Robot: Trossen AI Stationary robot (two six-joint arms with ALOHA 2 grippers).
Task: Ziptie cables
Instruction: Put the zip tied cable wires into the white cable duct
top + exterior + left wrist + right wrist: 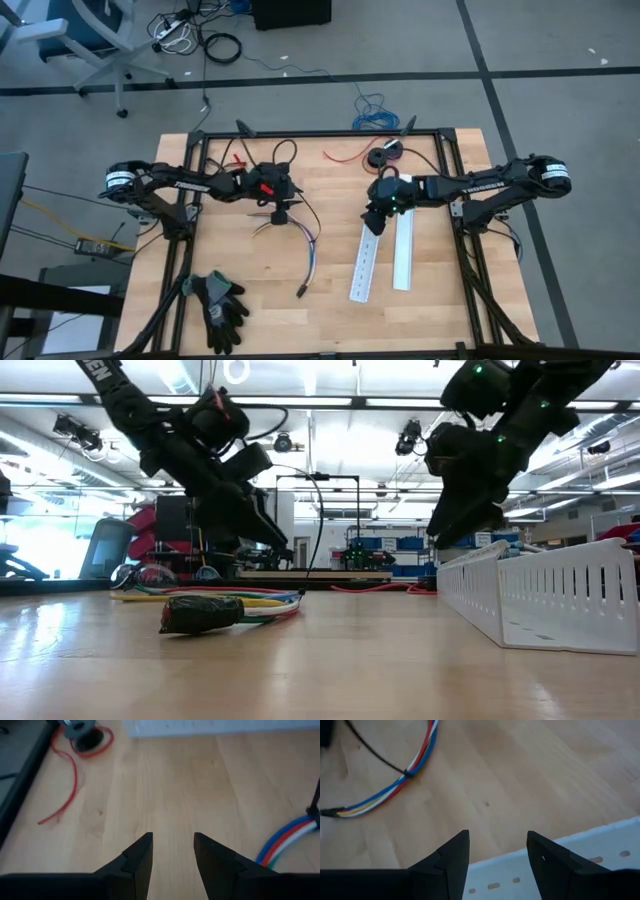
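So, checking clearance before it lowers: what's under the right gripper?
Under the open, empty right gripper lie bare wooden table and the white slotted channel's edge. The fingers hide whatever is directly beneath them.

The cables (303,246) lie loose on the wooden table as a thin curved bundle of yellow, red, white and blue wires. One end is wrapped dark; a black tie cinches them partway along.

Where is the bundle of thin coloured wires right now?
In the high view, the bundle of thin coloured wires lies on the wooden table, just below the left gripper and left of the white slotted ducts.
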